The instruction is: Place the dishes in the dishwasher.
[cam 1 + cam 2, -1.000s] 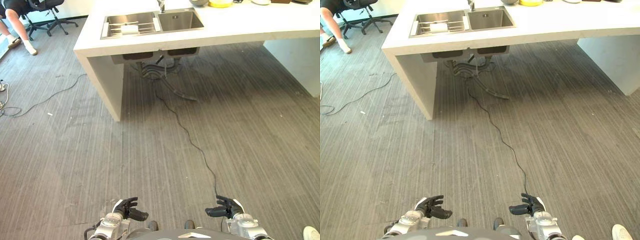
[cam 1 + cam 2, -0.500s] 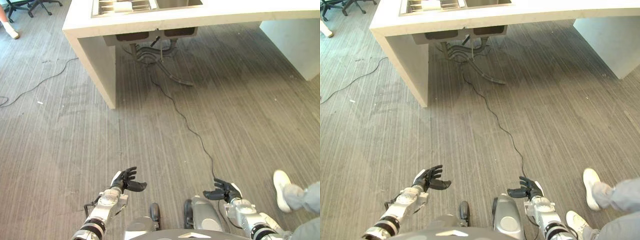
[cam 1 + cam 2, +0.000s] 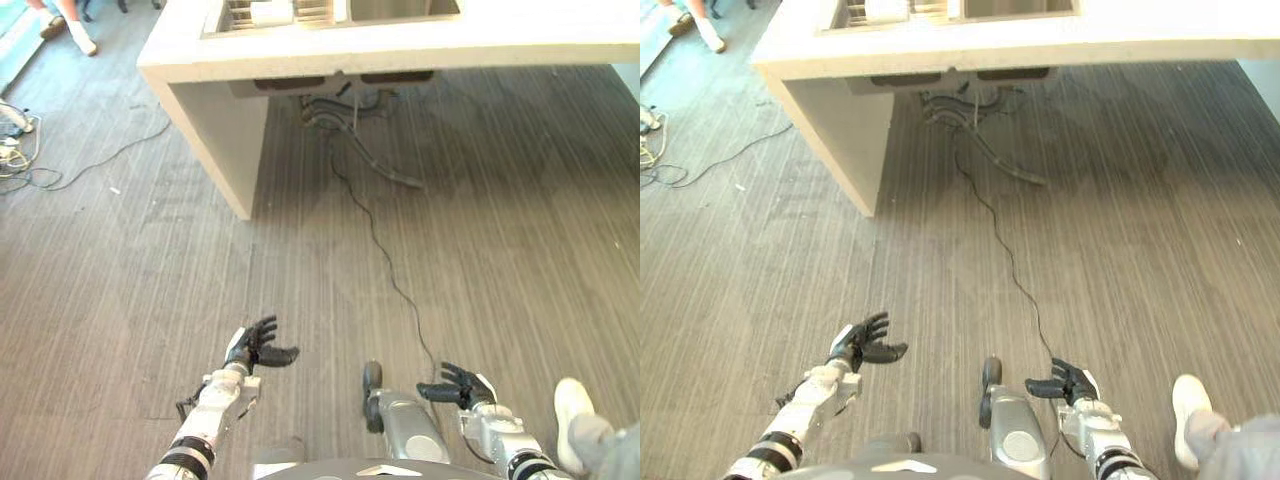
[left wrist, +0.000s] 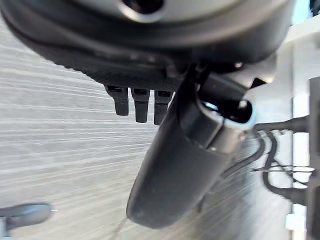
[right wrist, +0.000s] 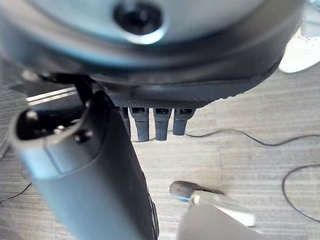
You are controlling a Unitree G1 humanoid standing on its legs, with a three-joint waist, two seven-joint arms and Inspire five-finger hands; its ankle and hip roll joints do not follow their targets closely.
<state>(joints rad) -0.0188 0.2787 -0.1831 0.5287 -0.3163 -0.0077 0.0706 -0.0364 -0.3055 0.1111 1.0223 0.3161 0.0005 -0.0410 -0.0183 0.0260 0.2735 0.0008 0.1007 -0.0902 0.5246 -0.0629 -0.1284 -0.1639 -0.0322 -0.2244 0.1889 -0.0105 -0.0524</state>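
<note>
Closest in, the robot's dark left hand hangs low over the grey striped carpet floor, fingers spread and relaxed, thumb out to the side, nothing in it. The dark right hand hangs at about the same level on the other side, its fingers loosely extended too and likewise empty. Just beside the right hand, at the edge of the scene, stands a person's white shoe with a grey trouser leg above it.

Farther off, a thin dark cord snakes across the carpet to the tangle of grey pipes under a white stone counter. Set in that counter is a double steel sink, and in its left basin sits a wire rack with a single white roll-shaped thing; I can't tell exactly what it is. Well to the left, loose white cables lie on the floor, and beyond them a seated person's feet are visible.
</note>
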